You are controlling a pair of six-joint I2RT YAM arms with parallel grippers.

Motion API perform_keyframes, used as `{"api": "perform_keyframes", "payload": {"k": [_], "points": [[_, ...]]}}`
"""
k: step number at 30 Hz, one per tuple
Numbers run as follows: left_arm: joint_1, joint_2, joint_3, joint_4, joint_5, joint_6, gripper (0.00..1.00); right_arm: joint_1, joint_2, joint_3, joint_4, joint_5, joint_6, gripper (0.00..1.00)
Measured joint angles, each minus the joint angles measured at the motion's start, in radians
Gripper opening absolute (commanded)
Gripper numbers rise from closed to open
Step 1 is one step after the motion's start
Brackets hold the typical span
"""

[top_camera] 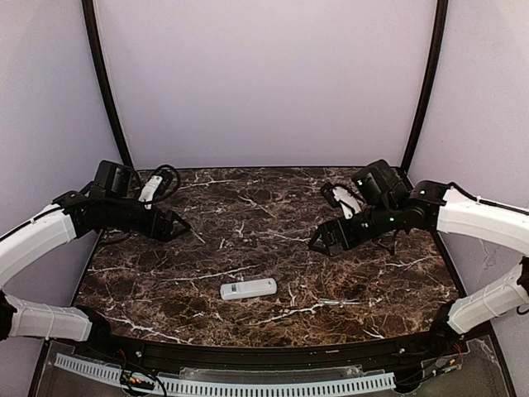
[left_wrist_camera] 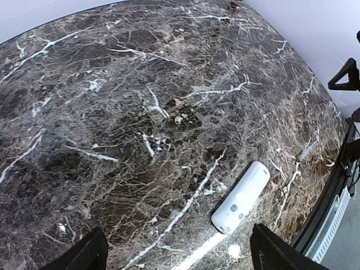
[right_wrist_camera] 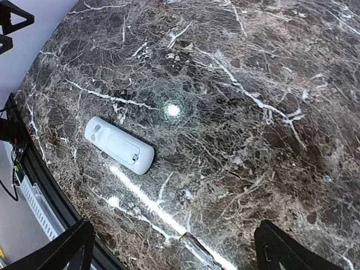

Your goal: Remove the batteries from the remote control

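Note:
The white remote control [top_camera: 248, 289] lies flat near the table's front middle, its back up and the battery cover panel shut [right_wrist_camera: 118, 145]. The batteries are hidden. My left gripper [top_camera: 178, 225] hovers over the back left of the table, open, with nothing between its fingers; in its wrist view the remote control [left_wrist_camera: 242, 198] sits just inside the right finger [left_wrist_camera: 275, 253]. On the right my right gripper [top_camera: 322, 241] hangs above the table, open and empty. Its wrist view has the remote control ahead of the left part of the gap between the fingers [right_wrist_camera: 281, 250].
The dark marble table [top_camera: 273, 207] is walled in by pale panels, with two black curved poles [top_camera: 106, 91] at the back corners. A white perforated strip [top_camera: 264, 385] runs along the front edge. Cables [top_camera: 165, 178] sit behind the left wrist.

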Motion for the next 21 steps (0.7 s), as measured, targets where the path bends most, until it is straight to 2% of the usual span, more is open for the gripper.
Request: {"api": "perform_keyframes", "payload": {"k": [6, 11, 17, 21], "points": [[-0.152, 0.029, -0.047, 0.049, -0.043, 0.031, 0.87, 0.051, 0.072, -0.041, 0.126, -0.035, -0.015, 0.99], [-0.272, 0.025, -0.135, 0.159, -0.09, 0.04, 0.85, 0.079, 0.111, -0.101, 0.264, -0.139, -0.134, 0.99], [-0.292, 0.014, -0.171, 0.276, -0.144, 0.052, 0.84, 0.135, 0.196, -0.145, 0.476, -0.197, -0.381, 0.99], [-0.292, -0.006, -0.171, 0.278, -0.154, 0.109, 0.84, 0.14, 0.298, -0.142, 0.579, -0.21, -0.536, 0.99]]}}
